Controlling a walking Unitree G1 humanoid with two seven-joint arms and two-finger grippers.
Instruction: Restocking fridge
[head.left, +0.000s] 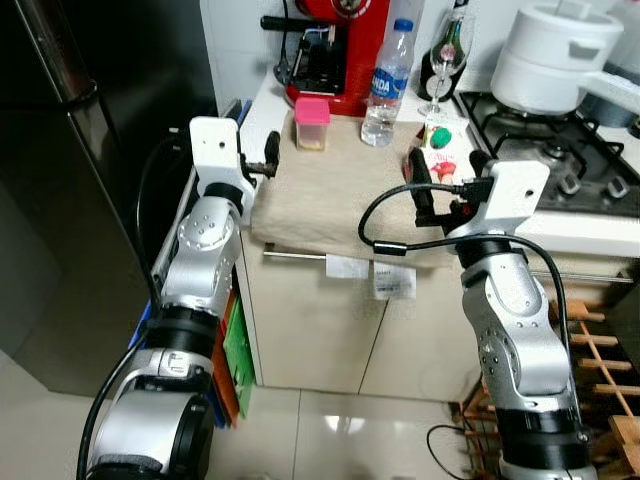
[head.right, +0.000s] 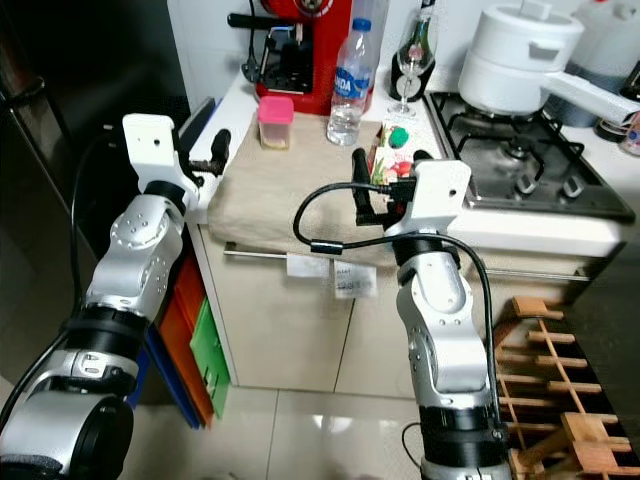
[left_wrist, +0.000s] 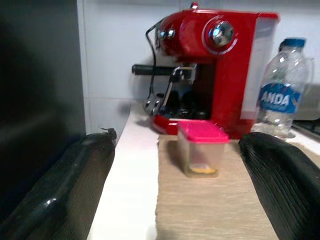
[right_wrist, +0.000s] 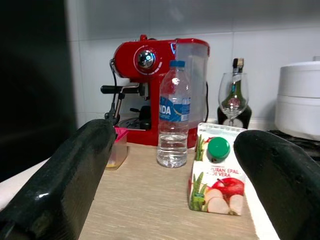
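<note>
Juice carton upright, dead ahead at 12 of your right gripper (nearer arm), fingers apart; left gripper also spread, empty.

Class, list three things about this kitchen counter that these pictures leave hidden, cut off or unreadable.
- Water bottle label: left wrist view, cut off; the full name cannot be read.
- Paper tags on the cupboard front: head views, print too small to read.
- Small box with the pink lid: left wrist view, blurred; its yellowish contents cannot be identified.
- Fridge: dark, cropped by the picture edge.
</note>
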